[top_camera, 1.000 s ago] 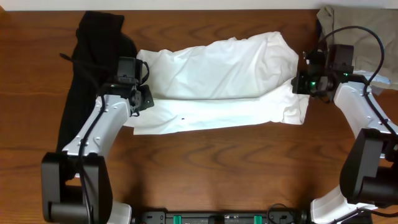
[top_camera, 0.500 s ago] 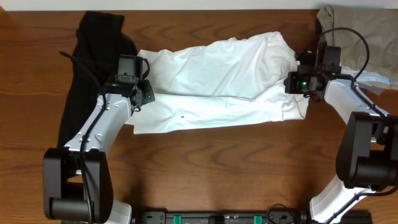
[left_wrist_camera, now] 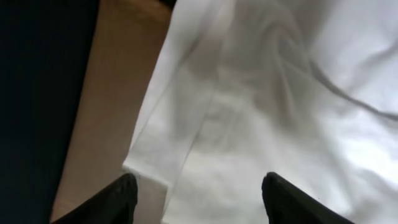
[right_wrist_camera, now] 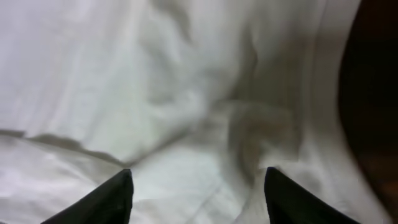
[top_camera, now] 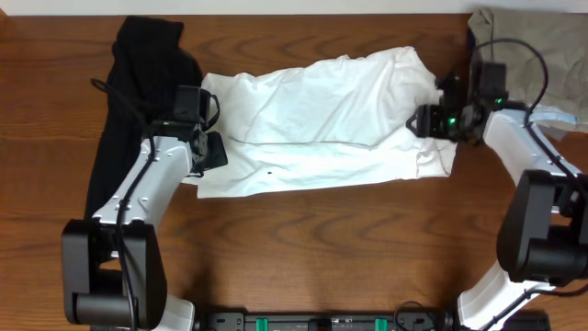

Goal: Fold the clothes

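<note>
- Overhead, the white shirt (top_camera: 322, 119) lies flat across the middle of the table (top_camera: 303, 248). Its long axis runs left to right between the two arms, and an upper layer lies over a lower one along a lengthwise crease.
- The left gripper (top_camera: 207, 149) sits at the shirt's left end, on the near corner. The right gripper (top_camera: 423, 119) sits at the right end, over the bunched cloth there. Each arm is nearest its own end.
- From the left wrist, the fingers (left_wrist_camera: 121, 196) stand well apart over the shirt's left hem, with nothing pinched between them. Bare wood and the black garment (left_wrist_camera: 37, 93) lie just beyond it.
- From the right wrist, the fingers (right_wrist_camera: 115, 196) are likewise spread above rumpled white cloth and grip nothing.
- The black garment runs front to back along the left side, beside the shirt. A tan garment (top_camera: 524, 37) is heaped at the far right corner.
- No container shows in any view.
- My guess is that the next fold goes along the long axis, the far edge carried towards the near one.
</note>
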Robot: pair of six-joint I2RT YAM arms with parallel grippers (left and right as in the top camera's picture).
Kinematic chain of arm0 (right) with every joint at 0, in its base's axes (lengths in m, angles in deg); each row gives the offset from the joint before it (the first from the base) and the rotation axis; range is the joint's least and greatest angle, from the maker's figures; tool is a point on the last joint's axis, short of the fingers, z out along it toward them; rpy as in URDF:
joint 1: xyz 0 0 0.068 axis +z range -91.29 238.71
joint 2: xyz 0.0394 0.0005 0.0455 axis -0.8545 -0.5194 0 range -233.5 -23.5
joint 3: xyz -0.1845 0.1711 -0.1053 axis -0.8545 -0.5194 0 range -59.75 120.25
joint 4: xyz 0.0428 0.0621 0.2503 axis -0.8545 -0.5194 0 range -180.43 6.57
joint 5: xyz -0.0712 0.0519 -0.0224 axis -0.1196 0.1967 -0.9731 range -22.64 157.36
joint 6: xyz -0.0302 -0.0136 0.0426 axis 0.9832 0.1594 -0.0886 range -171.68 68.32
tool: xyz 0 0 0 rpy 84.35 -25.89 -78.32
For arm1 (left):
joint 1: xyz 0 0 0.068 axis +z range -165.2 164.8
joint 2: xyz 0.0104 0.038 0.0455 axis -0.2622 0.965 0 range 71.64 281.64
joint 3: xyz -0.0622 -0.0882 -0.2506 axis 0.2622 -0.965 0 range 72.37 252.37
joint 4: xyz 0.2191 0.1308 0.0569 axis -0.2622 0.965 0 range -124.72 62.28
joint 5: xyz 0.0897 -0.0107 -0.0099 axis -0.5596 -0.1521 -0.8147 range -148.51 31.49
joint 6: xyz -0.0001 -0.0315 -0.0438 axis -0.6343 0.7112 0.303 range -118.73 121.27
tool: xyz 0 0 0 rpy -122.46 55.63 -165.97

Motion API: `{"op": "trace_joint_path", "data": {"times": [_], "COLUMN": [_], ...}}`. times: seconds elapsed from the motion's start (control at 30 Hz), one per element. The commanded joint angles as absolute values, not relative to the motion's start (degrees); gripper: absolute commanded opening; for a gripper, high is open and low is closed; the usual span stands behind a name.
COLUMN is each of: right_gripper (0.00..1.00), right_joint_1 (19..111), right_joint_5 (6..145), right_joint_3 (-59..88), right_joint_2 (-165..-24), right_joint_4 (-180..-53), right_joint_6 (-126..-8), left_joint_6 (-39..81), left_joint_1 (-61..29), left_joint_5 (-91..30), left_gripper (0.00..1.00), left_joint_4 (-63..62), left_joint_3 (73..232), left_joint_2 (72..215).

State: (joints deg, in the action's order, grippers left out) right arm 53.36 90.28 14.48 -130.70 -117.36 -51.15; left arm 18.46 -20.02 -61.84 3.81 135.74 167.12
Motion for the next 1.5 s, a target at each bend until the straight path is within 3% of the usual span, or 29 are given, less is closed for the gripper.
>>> {"op": "trace_joint_path", "data": {"times": [0.0,0.17,0.53,1.23,1.33,1.43,1.47], "right_gripper": [0.66,0.71,0.71,0.61,0.60,0.58,0.58], "right_joint_1": [54.7,57.6,59.8,60.3,60.3,60.3,60.3], "right_joint_5": [91.5,87.0,85.2,85.2,85.2,85.2,85.2], "right_joint_3": [22.4,28.4,29.2,29.2,29.2,29.2,29.2], "right_joint_2": [-127.4,-127.7,-128.1,-128.1,-128.1,-128.1,-128.1], "right_joint_4": [-121.0,-122.4,-118.6,-120.5,-120.2,-120.0,-120.0], "right_joint_6": [-45.9,-42.6,-42.4,-42.4,-42.4,-42.4,-42.4], "left_joint_6": [14.2,11.9,6.8,6.8,6.9,6.9,6.8], "left_joint_1": [-18.7,-18.0,-17.8,-15.4,-15.4,-15.4,-15.4], "left_joint_5": [-54.9,-52.6,-52.5,-52.5,-52.5,-52.5,-52.5], "left_gripper": [0.66,0.67,0.68,0.68,0.63,0.45,0.44], "left_joint_4": [6.1,6.8,0.0,-16.3,-17.0,-17.1,-17.0], "left_joint_3": [143.7,152.8,172.4,173.3,173.3,173.3,173.3], "left_joint_2": [166.9,168.8,189.3,202.8,203.3,203.4,203.5]}}
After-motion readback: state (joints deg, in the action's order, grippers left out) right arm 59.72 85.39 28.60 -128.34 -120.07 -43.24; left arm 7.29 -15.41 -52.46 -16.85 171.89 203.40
